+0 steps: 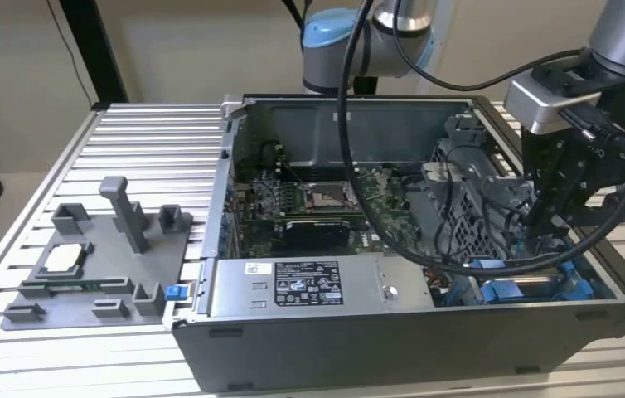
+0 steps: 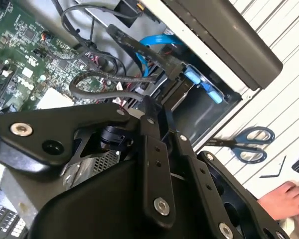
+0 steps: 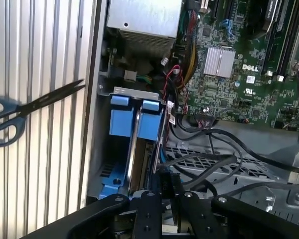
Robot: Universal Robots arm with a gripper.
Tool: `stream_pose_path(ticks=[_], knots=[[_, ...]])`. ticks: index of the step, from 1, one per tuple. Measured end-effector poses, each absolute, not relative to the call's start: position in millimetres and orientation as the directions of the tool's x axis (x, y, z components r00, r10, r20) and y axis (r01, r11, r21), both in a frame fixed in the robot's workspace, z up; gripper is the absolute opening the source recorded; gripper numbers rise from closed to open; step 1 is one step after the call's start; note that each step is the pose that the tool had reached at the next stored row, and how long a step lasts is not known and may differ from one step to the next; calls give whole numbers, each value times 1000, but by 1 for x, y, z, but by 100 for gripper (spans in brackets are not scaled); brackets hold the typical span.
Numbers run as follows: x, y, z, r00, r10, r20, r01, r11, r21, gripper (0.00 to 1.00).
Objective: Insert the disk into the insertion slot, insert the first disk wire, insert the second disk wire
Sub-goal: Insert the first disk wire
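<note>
The disk (image 3: 135,149) stands on edge in its blue frame (image 3: 150,124), down inside the insertion slot (image 3: 134,91) at the front corner of the open computer case (image 1: 401,348), on the exterior view's right. My gripper (image 3: 164,191) reaches down into the case right above the disk's end (image 1: 511,290). Its black fingers (image 2: 152,124) are shut on the black connector of a disk wire (image 3: 165,180). Whether that connector is seated in the disk is hidden. A blue ribbon wire (image 2: 154,45) loops just beside the slot's blue tabs (image 2: 202,82).
Scissors (image 3: 20,112) lie on the ribbed table beside the case, and a person's hand (image 2: 286,196) rests near them. Black cables (image 3: 209,159) crowd the bay. The motherboard (image 3: 239,74), a grey power supply (image 1: 302,286) and a grey fixture (image 1: 91,265) are also in view.
</note>
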State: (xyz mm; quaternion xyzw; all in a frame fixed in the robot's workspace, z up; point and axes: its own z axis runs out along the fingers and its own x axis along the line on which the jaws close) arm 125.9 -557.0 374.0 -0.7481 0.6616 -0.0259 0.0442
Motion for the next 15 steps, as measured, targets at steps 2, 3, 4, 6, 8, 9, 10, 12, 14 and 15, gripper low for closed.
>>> stream_pose_path(ticks=[2, 3, 4, 6, 8, 9, 10, 12, 14, 15], knots=[[127, -559, 373, 123, -992, -27, -988, -120, -98, 0], [127, -560, 372, 122, -992, -29, -988, -119, -96, 0], [127, -561, 372, 121, -992, -30, -989, -118, -91, 0], [127, -563, 371, 118, -993, -32, -990, -115, -80, 0], [127, -565, 371, 112, -993, -34, -992, -110, -67, 0], [127, -566, 370, 109, -993, -35, -992, -107, -61, 0], [127, -567, 370, 107, -994, -36, -993, -105, -58, 0], [128, -567, 368, 106, -993, -48, -993, -103, -59, 0], [128, -568, 367, 99, -993, -57, -994, -95, -60, 0], [128, -568, 367, 98, -994, -58, -994, -94, -59, 0]])
